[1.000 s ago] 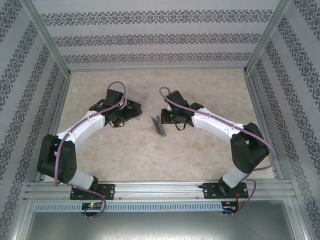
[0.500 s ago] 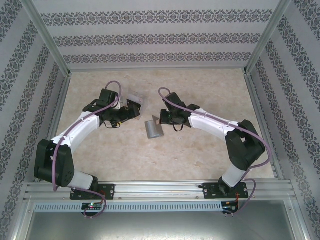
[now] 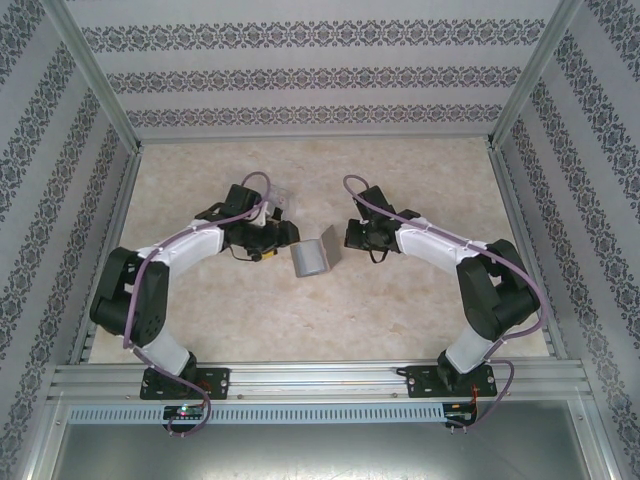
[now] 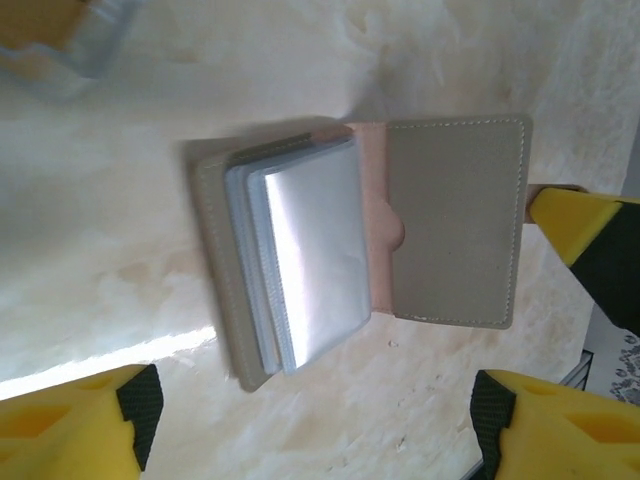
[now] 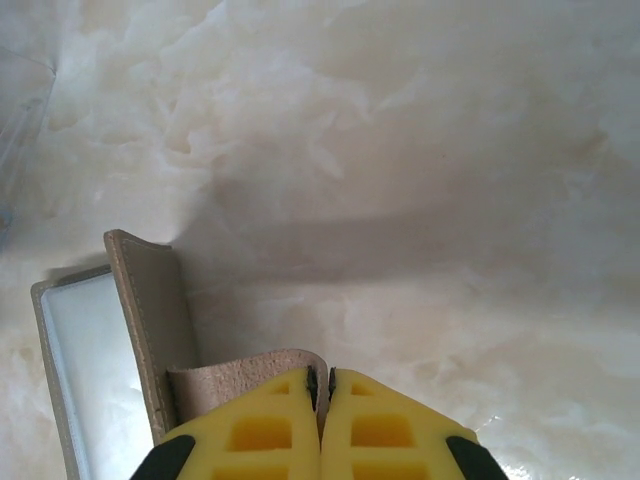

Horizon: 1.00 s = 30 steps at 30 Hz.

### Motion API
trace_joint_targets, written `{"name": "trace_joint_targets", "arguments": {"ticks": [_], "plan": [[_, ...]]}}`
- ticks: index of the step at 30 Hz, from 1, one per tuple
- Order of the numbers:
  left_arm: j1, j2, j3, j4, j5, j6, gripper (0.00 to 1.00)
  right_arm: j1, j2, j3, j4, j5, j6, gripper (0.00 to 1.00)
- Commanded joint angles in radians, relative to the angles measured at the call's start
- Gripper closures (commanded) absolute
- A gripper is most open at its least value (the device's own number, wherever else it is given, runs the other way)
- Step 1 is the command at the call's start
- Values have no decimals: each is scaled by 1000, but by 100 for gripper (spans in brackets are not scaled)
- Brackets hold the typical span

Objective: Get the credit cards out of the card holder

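1. Enclosure: patterned wall panels (image 3: 320, 80) on three sides, held in a metal frame (image 3: 310, 378) whose rail carries both arm bases.

2. Bench (image 3: 400, 320): pale, marbled surface; it carries every item below.

3. Left arm (image 3: 185, 240): white and black, with a purple cable; bent inward from its base toward the middle of the bench; left claw (image 3: 282, 240) (image 4: 310, 430) spread wide, its yellow fingers (image 4: 70, 425) standing well apart at the lower corners of the wrist view; it grips nothing and hangs over the card holder from that holder's left side.

4. Right arm (image 3: 440, 245): same make, reaching in from the right; right claw (image 3: 345, 235) (image 5: 320, 385) pressed together, its yellow fingertips pinching the tan strap at the holder's edge.

5. Card holder (image 3: 312, 258) (image 4: 455, 220) (image 5: 145, 310): grey-tan and stitched round the border; located mid-bench between the two claws, opened out like a book; one cover panel bare in the left wrist view, the other lying under the sleeves; from the right wrist a panel appears raised on edge beside the pinched strap.

6. Sleeves (image 4: 305, 260): a stack of shiny see-through leaves fanned out from the spine; glare whitens them, so what they hold cannot be told.

7. Clear box (image 3: 280, 200) (image 4: 70, 40): small and see-through, on the bench just beyond the left wrist, apart from the holder; a blurred gold tint inside.

8. Strap (image 5: 250, 372): a narrow tan tab curling from the holder into the right claw's tips.
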Motion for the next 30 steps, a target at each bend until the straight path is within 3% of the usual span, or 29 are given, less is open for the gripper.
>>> {"name": "trace_joint_targets", "arguments": {"ticks": [1,6,13,17,23,30], "plan": [[-56,26,52,49,-80,-34,21,-29,-13,-18,15,-65,-64,95],[-133,114,176,-77,-243,-25,35,-63,33,-11,1,-135,-130,95],[-191,153,195,-100,-342,-153,37,-92,24,-42,-2,-150,-229,94],[-221,157,183,-119,-357,-210,38,-102,22,-76,33,-155,-205,94],[-250,202,241,-242,-384,-169,47,-106,0,-130,69,-143,-201,94],[-259,247,279,-269,-373,-174,54,-105,19,-147,105,-160,-189,94]]}}
